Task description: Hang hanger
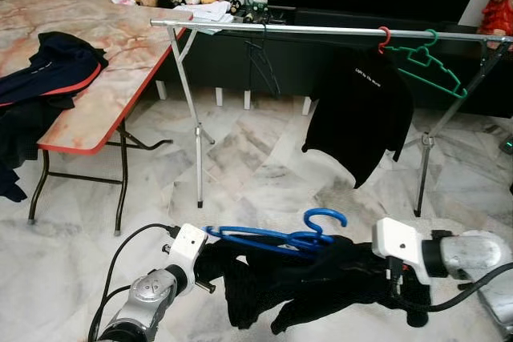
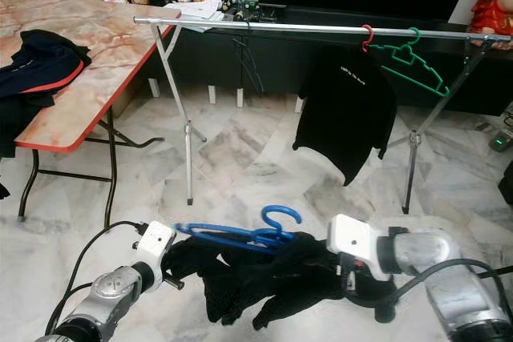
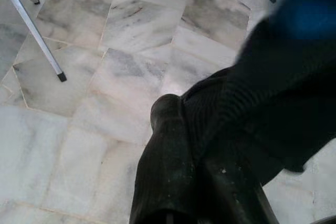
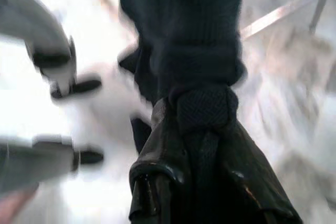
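Below the long silver clothes rail [image 1: 321, 30], both end effectors, left [image 1: 210, 266] and right [image 1: 377, 274], clench a limp black garment [image 1: 304, 282] on a stiff, vivid blue plastic hanger [image 1: 280, 238]; better held at the hanger's shoulders, since cloth slips.

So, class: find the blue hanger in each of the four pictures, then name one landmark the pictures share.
Left eye view: blue hanger low centre, on the dark garment held between both grippers.
Right eye view: low centre, same pose.
Left wrist view: a blue blur above the garment.
Right wrist view: I can't make it out; the dark garment hangs from the fingers.
Shared landmark: the rack leg, also in the left wrist view.
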Robot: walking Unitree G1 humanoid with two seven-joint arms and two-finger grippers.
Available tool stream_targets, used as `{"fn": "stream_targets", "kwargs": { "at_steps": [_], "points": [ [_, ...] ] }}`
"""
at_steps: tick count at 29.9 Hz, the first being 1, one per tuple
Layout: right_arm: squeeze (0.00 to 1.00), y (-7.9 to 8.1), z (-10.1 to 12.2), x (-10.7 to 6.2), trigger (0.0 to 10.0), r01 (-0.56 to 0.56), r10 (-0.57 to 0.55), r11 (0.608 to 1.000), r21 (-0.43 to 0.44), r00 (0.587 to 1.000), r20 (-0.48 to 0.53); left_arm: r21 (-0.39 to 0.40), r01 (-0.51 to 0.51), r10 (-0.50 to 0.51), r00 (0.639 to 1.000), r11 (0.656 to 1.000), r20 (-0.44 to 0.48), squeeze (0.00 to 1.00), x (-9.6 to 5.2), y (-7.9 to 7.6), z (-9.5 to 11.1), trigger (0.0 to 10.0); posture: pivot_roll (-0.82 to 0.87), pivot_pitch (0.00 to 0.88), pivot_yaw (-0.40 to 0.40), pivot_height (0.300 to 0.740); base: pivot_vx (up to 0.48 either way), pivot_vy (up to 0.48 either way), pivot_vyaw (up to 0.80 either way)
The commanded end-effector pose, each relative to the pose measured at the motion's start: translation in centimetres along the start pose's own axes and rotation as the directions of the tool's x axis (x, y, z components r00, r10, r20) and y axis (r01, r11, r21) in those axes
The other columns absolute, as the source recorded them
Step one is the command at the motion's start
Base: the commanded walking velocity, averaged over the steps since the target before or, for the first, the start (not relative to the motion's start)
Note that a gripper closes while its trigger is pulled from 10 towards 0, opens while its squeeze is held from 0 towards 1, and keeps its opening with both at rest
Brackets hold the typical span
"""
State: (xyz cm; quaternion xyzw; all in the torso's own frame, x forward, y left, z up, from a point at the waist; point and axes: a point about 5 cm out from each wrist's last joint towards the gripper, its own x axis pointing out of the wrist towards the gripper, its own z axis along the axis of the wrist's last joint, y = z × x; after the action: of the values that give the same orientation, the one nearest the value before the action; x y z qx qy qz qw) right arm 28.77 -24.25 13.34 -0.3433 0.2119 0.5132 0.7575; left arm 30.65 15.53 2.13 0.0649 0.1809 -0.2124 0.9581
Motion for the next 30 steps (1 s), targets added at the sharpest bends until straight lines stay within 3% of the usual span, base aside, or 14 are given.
{"fn": "stream_targets", "kwargs": {
  "at_steps": [1,2,5,14,20,22,24,25,26,27,30],
  "points": [
    [0.0,-0.3,-0.9,-0.8,0.0,0.02,-0.021,1.0,-0.016,0.997,-0.079,0.0,-0.019,0.019,0.998,1.0,-0.058,0.0,-0.5,0.4,-1.2,0.0,-0.01,0.133,-0.008,0.74,0.0,0.0,0.0],
    [0.0,-0.2,-1.8,-0.9,0.0,0.013,-0.018,0.999,-0.03,0.988,-0.154,-0.001,-0.023,0.023,0.998,1.0,-0.062,0.0,-0.5,0.5,-1.2,0.0,-0.01,0.134,-0.007,0.74,0.0,0.0,0.0],
    [0.0,0.1,-2.5,-1.0,0.0,0.001,-0.01,0.999,-0.04,0.978,-0.21,0.001,-0.023,0.023,0.998,1.0,-0.065,0.0,-0.6,0.4,-1.3,0.0,-0.01,0.134,-0.006,0.74,0.0,0.0,0.0],
    [0.0,0.1,-3.2,0.1,0.0,0.039,-0.06,0.996,-0.082,0.962,-0.268,-0.003,-0.029,0.028,0.998,1.0,-0.054,0.0,-0.5,0.8,-0.9,0.0,-0.01,0.137,-0.005,0.74,0.0,0.0,0.0],
    [0.0,0.1,-3.4,1.3,0.0,0.078,-0.103,0.992,-0.1,0.955,-0.277,0.004,0.024,-0.024,1.0,1.0,-0.017,0.0,-0.6,1.1,-0.1,0.0,0.0,0.138,-0.008,0.74,0.0,0.0,0.0],
    [0.0,0.7,-3.6,2.5,0.0,0.076,-0.1,0.992,-0.097,0.957,-0.273,-0.001,0.06,-0.06,0.998,0.998,0.003,0.0,-0.7,1.4,0.7,0.0,0.01,0.137,-0.012,0.74,0.0,0.0,0.0],
    [0.0,1.8,-3.6,4.2,0.0,0.08,-0.09,0.995,-0.055,0.969,-0.231,0.009,0.133,-0.133,0.991,0.991,0.024,0.0,-0.8,1.5,1.9,0.0,0.02,0.137,-0.01,0.74,0.0,0.0,0.0],
    [0.0,1.8,-3.6,4.2,0.0,0.08,-0.09,0.995,-0.055,0.969,-0.231,0.009,0.133,-0.133,0.991,0.991,0.024,0.0,-0.8,1.5,1.9,0.0,0.02,0.137,-0.01,0.74,0.0,0.0,0.0],
    [0.0,2.2,-3.3,5.1,0.0,0.083,-0.086,0.996,-0.021,0.979,-0.185,0.021,0.162,-0.163,0.986,0.987,0.03,0.0,-0.9,1.5,2.4,0.0,0.02,0.137,-0.01,0.74,0.0,0.0,0.0],
    [0.0,2.6,-2.3,6.2,0.0,0.088,-0.083,0.994,0.066,0.994,-0.075,0.054,0.206,-0.208,0.978,0.977,0.028,0.0,-1.1,1.5,2.9,0.0,0.03,0.135,-0.008,0.74,0.0,0.0,0.0],
    [0.0,2.9,-1.6,6.9,0.0,0.076,-0.076,0.99,0.122,0.997,-0.002,0.077,0.243,-0.245,0.969,0.967,0.018,0.0,-1.4,1.4,3.1,0.0,0.03,0.133,-0.007,0.74,0.0,0.0,0.0]
  ]
}}
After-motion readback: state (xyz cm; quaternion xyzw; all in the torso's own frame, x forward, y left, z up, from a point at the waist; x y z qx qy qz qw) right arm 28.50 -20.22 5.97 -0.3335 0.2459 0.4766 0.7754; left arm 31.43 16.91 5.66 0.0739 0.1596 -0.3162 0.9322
